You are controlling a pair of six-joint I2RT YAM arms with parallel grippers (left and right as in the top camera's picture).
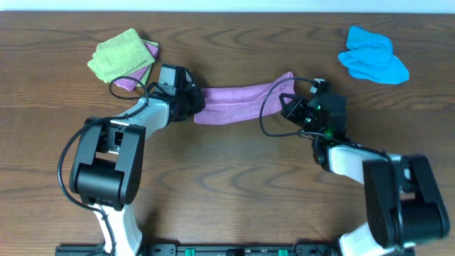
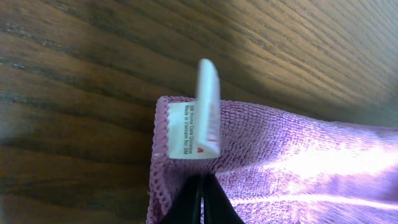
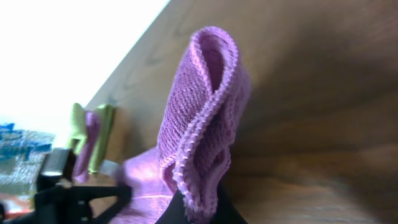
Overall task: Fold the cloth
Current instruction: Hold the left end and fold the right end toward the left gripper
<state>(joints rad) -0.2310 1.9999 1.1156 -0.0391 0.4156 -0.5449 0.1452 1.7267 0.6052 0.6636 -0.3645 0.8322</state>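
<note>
The lilac cloth (image 1: 238, 103) lies in a band between my two grippers on the wooden table, with its right end lifted. My left gripper (image 1: 193, 105) is shut on its left end; the left wrist view shows the fingers (image 2: 202, 202) pinching the cloth (image 2: 298, 162) just below its white label (image 2: 198, 121). My right gripper (image 1: 290, 99) is shut on the right end; in the right wrist view the fingers (image 3: 199, 208) clamp a bunched, looped corner of the cloth (image 3: 199, 118).
A lime-green cloth (image 1: 119, 55) lies on another purple cloth (image 1: 135, 77) at the back left. A bright blue cloth (image 1: 372, 55) lies crumpled at the back right. The table's far edge runs along the top.
</note>
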